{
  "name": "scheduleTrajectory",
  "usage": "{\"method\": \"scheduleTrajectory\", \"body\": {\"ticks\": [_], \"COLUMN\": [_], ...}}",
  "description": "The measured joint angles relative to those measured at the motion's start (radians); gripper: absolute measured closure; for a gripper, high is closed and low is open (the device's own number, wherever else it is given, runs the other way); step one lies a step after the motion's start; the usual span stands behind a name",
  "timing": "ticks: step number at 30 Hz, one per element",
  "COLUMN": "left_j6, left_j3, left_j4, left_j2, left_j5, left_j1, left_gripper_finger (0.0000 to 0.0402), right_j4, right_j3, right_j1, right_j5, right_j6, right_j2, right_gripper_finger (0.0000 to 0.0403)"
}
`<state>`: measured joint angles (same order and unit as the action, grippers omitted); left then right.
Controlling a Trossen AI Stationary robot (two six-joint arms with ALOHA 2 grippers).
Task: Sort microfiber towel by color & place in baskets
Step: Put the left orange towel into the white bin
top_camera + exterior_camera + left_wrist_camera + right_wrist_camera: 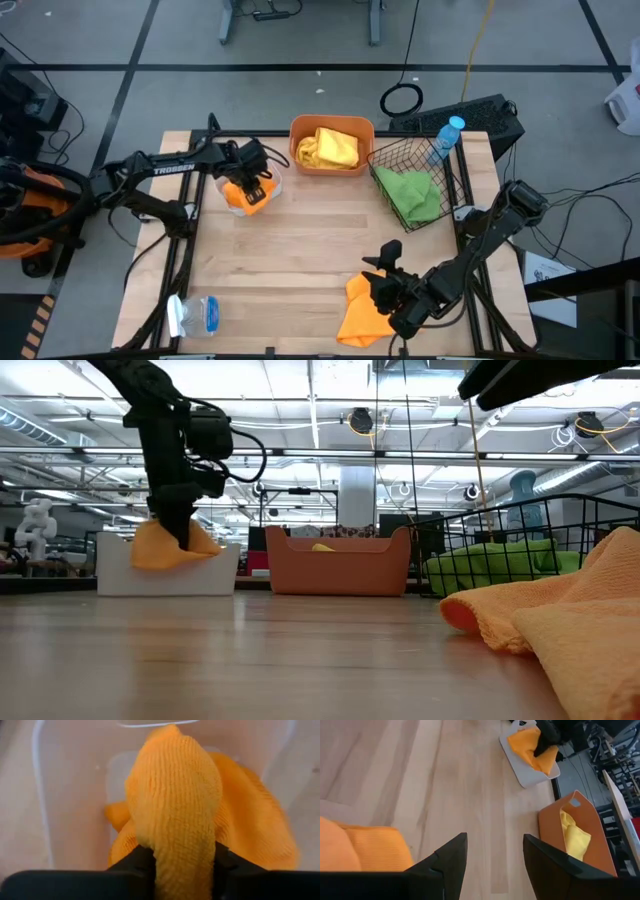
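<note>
Orange towel (175,800) hangs lengthwise from left gripper (250,184) — over white tray (120,575).

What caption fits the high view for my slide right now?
Left claw lowers an orange towel into the white tray; right claw hovers open over another orange towel.

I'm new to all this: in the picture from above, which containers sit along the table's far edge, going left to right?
Shallow white plastic tray with an orange towel → orange plastic tub holding a yellow towel → black wire-mesh basket holding a green towel.
</note>
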<state>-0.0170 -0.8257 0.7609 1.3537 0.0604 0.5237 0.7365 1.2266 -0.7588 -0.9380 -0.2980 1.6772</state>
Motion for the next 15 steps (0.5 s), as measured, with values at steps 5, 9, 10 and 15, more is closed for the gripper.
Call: {"method": "scheduleTrajectory", "body": {"ticks": [5, 9, 10, 15], "left_j6": [-0.002, -0.003, -0.003, -0.003], "left_j3": [0.000, -0.001, -0.001, -0.001], "left_j4": [0.003, 0.019, 0.018, 0.018], "left_j2": [0.005, 0.028, 0.029, 0.011], "left_j5": [0.130, 0.154, 0.151, 0.186], "left_j1": [0.000, -0.001, -0.002, -0.002], "left_gripper_finger": [0.0244, 0.0210, 0.0203, 0.0162], "right_j4": [0.004, 0.004, 0.004, 0.003], "right_j3": [0.000, 0.000, 0.000, 0.000], "right_j1": [0.018, 0.035, 0.041, 0.058], "right_j5": [0.001, 0.001, 0.001, 0.002], "right_j6": [0.004, 0.017, 0.020, 0.022], "right_j2": [0.000, 0.000, 0.000, 0.000], "right_gripper_finger": [0.0221, 0.0220, 0.0220, 0.0220]}}
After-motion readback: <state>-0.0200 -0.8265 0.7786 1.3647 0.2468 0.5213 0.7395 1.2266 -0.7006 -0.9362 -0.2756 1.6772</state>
